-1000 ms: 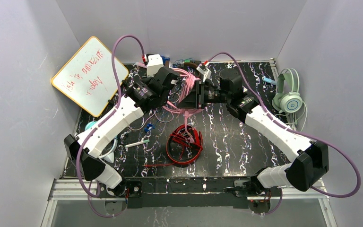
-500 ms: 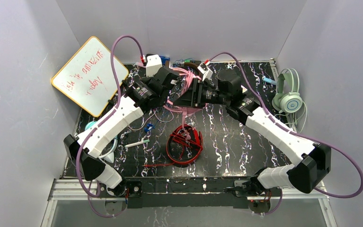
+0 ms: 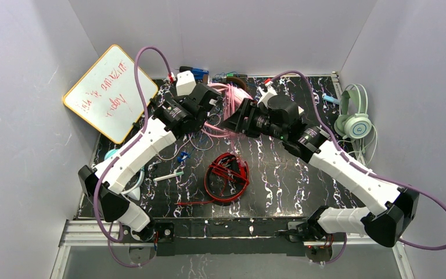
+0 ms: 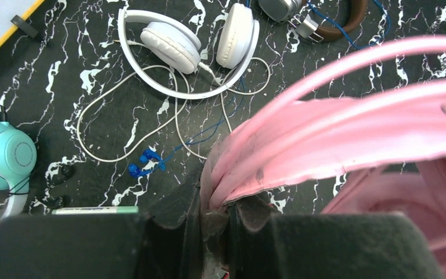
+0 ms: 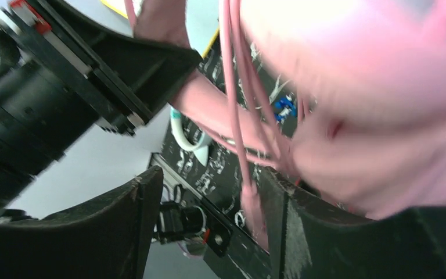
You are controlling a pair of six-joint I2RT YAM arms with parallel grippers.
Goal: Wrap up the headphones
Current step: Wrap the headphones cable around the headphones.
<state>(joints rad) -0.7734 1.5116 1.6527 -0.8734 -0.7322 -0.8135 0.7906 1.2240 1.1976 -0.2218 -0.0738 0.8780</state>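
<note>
Top external view: the left hand [image 3: 211, 97] and right hand [image 3: 234, 118] meet at the upper middle of the frame, with the pink headphones [image 3: 227, 94] raised between them above the worktop [image 3: 279, 180]. Red headphones [image 3: 227, 177] lie at centre, mint headphones [image 3: 354, 119] sit at the right edge, and a whiteboard [image 3: 107, 93] leans at the upper left. Left wrist view: the left hand [image 4: 215, 209] is pinched tight on the pink headphones' [image 4: 354, 128] band, which fills the right half of the frame. On the worktop beyond, white headphones [image 4: 177, 43] lie at the upper left with their cord looped loose, brown headphones [image 4: 337, 17] are at the top edge, teal headphones [image 4: 3, 154] are at the left edge, and a marker [image 4: 93, 210] lies just under them. Right wrist view: the right hand [image 5: 209, 215] stands wide, gripping nothing; strands of pink cord [image 5: 235, 116] run down between its fingers [image 5: 122, 226], close to the right one. A blurred pink cup fills the upper right, and the left hand shows at the upper left.
</note>
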